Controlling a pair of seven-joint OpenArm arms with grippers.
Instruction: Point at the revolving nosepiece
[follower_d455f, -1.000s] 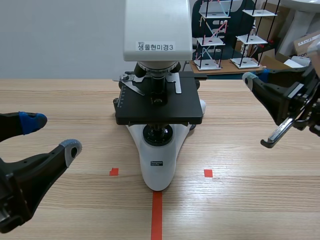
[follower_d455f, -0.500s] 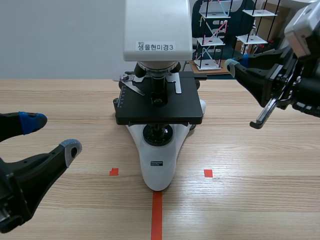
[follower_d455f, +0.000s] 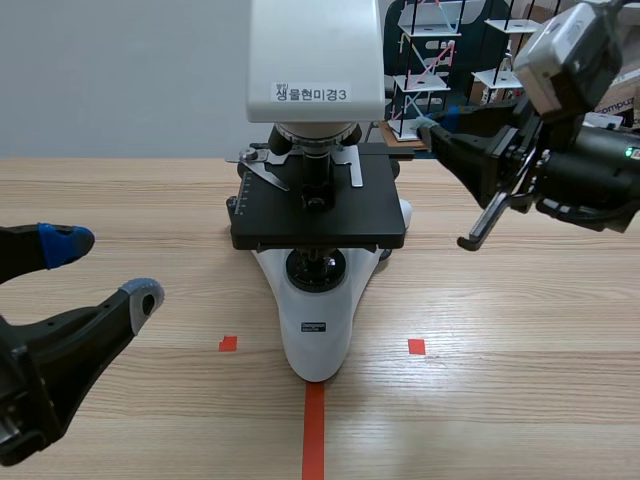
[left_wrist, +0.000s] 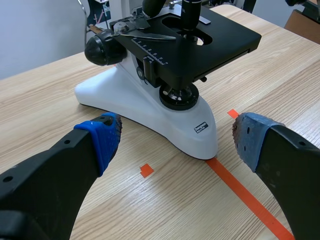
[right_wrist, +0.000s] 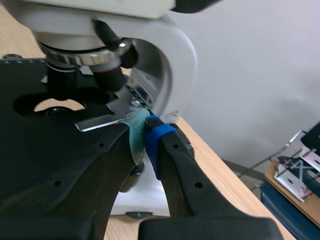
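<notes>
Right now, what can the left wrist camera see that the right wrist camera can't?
Only the left wrist view shows the open left gripper and the orange-red tape line on the table. Only the right wrist view shows the shut right gripper and, ahead of it, the revolving nosepiece. Both views show the microscope's black stage.
</notes>
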